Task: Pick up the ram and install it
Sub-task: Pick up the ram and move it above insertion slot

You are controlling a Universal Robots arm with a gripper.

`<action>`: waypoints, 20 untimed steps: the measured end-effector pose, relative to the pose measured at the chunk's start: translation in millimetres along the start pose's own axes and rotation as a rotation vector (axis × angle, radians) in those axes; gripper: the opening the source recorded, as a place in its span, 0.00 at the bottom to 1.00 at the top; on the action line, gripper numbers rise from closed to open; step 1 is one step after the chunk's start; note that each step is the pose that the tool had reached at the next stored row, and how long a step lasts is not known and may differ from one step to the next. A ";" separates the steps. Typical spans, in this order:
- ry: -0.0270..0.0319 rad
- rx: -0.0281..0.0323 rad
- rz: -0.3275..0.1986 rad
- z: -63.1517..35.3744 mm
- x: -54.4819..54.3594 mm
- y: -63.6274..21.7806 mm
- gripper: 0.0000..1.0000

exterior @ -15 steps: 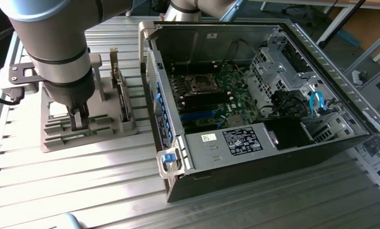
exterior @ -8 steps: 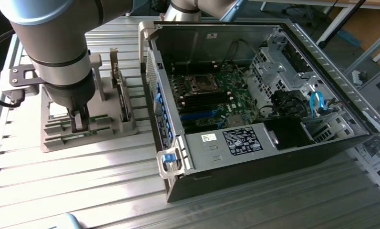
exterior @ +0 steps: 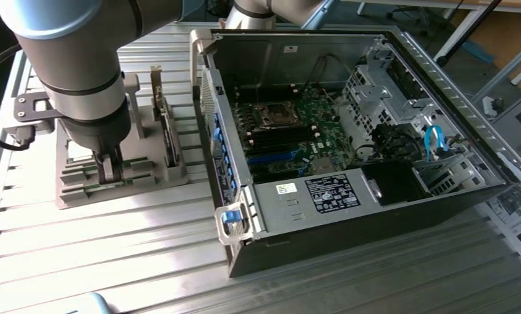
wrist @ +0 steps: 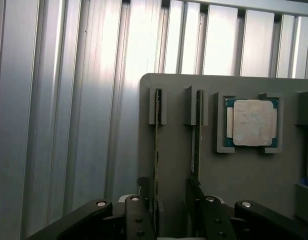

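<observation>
Green ram [wrist: 157, 145] stands on edge in grey holder [wrist: 244, 185] slot on surface [exterior: 112, 261], twin stick [wrist: 196, 135] beside it. We see tool [wrist: 171, 220] released, jaws part open, low over holder. Ram's long axis runs straight ahead from between fingers [wrist: 138, 220]. We judge: not gripped.

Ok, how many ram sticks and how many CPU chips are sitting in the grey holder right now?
ram sticks: 2
CPU chip: 1
Total: 3
</observation>
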State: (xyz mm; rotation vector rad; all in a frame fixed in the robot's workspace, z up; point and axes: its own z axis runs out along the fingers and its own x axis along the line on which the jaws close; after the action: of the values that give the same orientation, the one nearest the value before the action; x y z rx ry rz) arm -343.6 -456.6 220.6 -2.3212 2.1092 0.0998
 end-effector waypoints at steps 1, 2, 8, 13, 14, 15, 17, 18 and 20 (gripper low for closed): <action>0.0000 0.0000 0.000 0.4 0.3 0.0 0.42; 0.0000 0.0000 0.000 0.8 0.5 0.0 0.42; 0.0000 -0.0001 0.000 2.8 1.1 0.0 0.42; 0.0000 -0.0001 0.000 4.1 1.2 -0.1 0.42; 0.0000 0.0000 0.000 4.2 1.2 -0.1 0.42; 0.0000 -0.0001 0.000 4.4 1.2 -0.1 0.42; 0.0000 -0.0001 0.000 4.8 1.2 -0.1 0.42; 0.0000 0.0001 0.000 5.2 1.3 -0.1 0.42; 0.0000 0.0000 0.000 5.8 1.4 -0.1 0.42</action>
State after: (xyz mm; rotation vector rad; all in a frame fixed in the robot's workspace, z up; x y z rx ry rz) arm -343.6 -457.6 214.8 -2.3211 2.1092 0.0999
